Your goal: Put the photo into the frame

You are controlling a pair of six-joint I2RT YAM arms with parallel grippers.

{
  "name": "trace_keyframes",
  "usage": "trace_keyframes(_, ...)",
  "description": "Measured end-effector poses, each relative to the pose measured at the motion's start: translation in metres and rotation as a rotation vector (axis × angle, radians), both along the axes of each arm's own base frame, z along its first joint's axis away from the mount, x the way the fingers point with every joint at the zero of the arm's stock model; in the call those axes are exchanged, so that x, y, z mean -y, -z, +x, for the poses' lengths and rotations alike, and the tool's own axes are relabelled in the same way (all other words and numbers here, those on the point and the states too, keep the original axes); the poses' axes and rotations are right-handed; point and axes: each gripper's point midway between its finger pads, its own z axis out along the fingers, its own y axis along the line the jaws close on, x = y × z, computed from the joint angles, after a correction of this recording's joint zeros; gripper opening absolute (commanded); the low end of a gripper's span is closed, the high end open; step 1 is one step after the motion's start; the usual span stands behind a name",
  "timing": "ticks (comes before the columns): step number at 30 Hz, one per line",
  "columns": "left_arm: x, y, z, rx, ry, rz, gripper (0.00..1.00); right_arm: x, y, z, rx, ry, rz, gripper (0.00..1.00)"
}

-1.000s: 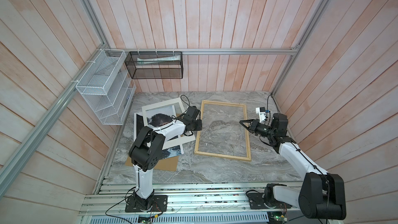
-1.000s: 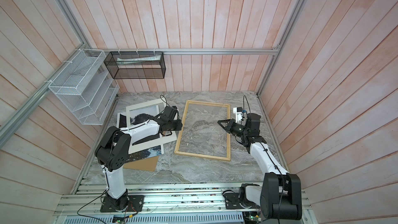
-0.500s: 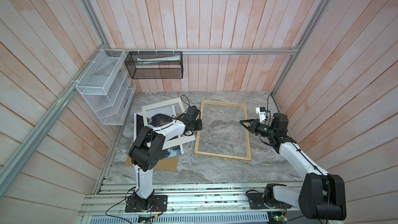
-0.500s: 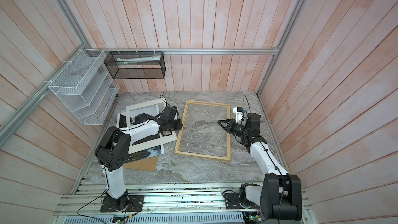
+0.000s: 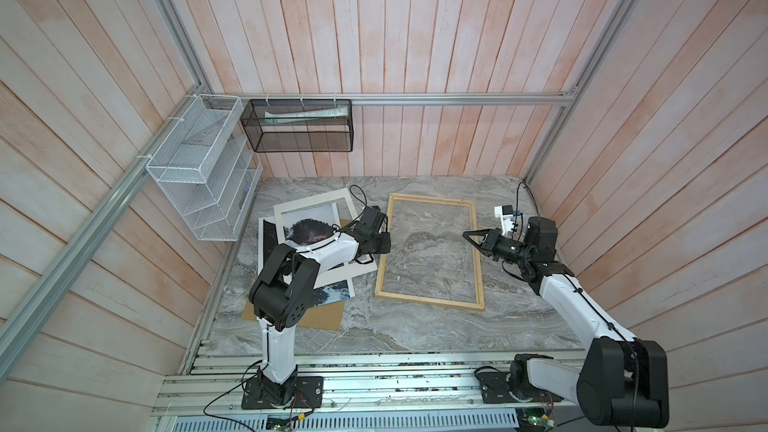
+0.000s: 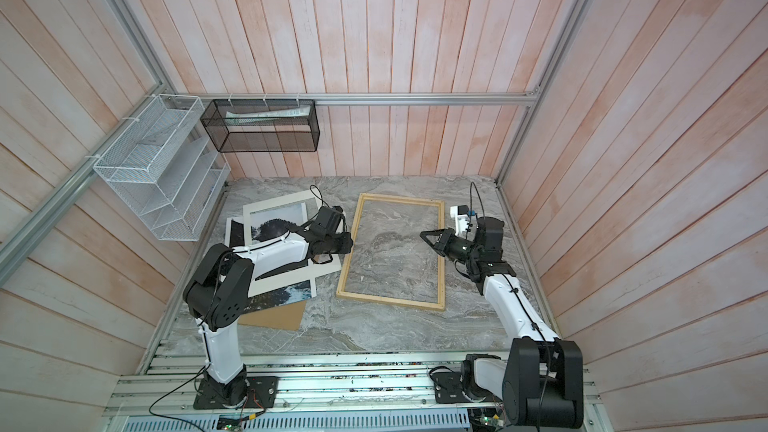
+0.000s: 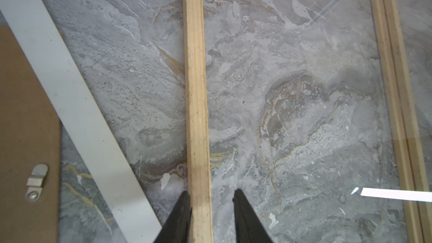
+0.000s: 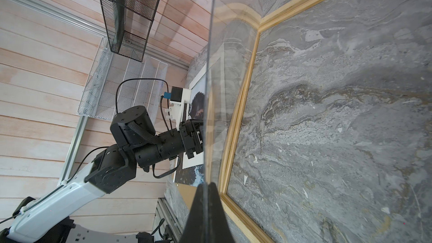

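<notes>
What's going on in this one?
The right gripper is shut on the edge of a clear pane, holding it raised over the frame. The left gripper straddles one long frame rail, jaws open. The photo lies beside the frame under a white mat, not yet inside.
</notes>
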Motion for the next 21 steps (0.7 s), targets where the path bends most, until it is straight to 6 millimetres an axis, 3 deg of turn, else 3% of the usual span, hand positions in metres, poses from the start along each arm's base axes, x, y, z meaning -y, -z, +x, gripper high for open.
trace_keyframes(13, 0.0, 0.003, -0.002, -0.008, -0.003, -0.001, 0.34, -0.002, 0.0, -0.001, 0.008, -0.008, 0.018, 0.0)
trace_keyframes(21, 0.002, 0.002, -0.003, -0.008, 0.0, -0.007, 0.34, -0.004, 0.01, 0.0, 0.002, -0.015, 0.022, 0.0)
